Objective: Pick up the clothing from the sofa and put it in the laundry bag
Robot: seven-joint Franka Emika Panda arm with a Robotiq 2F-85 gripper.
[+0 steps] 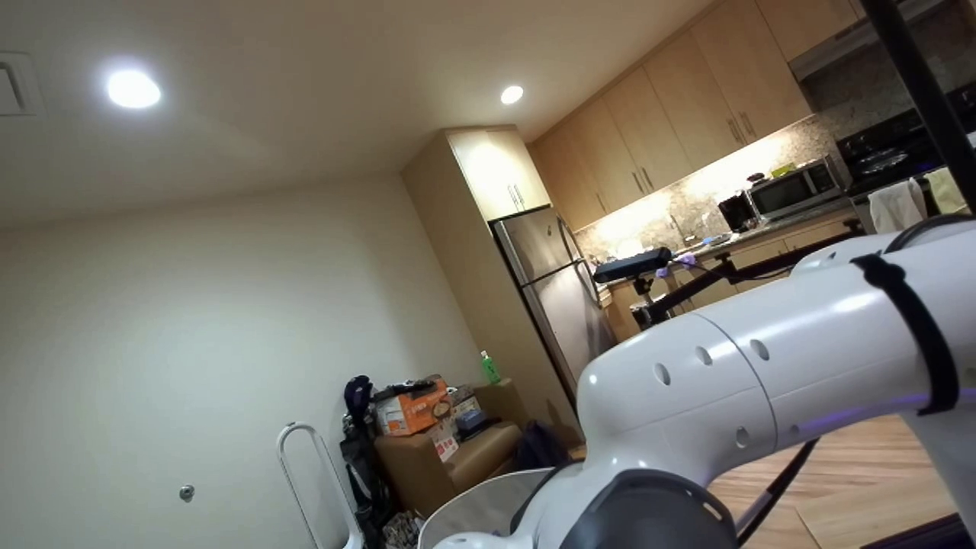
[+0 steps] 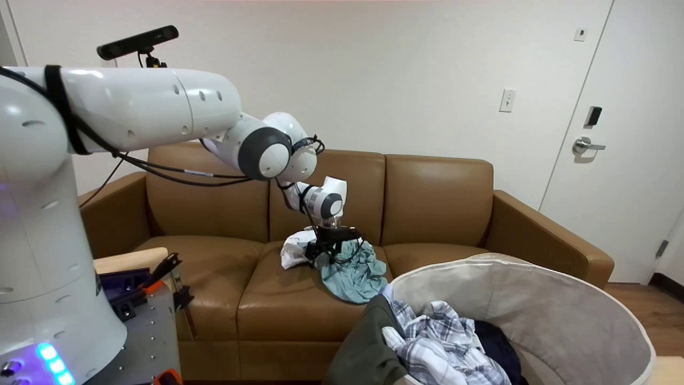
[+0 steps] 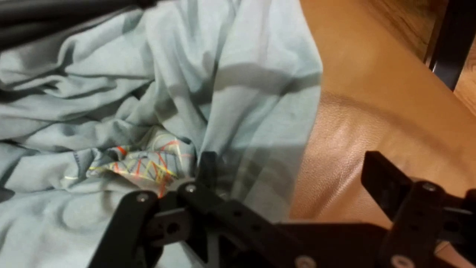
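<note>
A brown leather sofa (image 2: 438,200) stands along the wall, and the white robot arm (image 2: 149,107) reaches over its middle seat. In front of the sofa sits the wide laundry bag (image 2: 561,310), with a plaid garment (image 2: 441,345) and dark cloth (image 2: 500,347) inside. The clothing (image 2: 355,275), crumpled and blue-green, lies on the middle seat, white cloth (image 2: 295,250) next to it. At the clothing, the gripper (image 3: 290,163) has its jaws wide apart, one finger (image 3: 207,169) over the fabric, the other over leather; contact cannot be told. Red and yellow zigzags (image 3: 148,167) mark the clothing.
</note>
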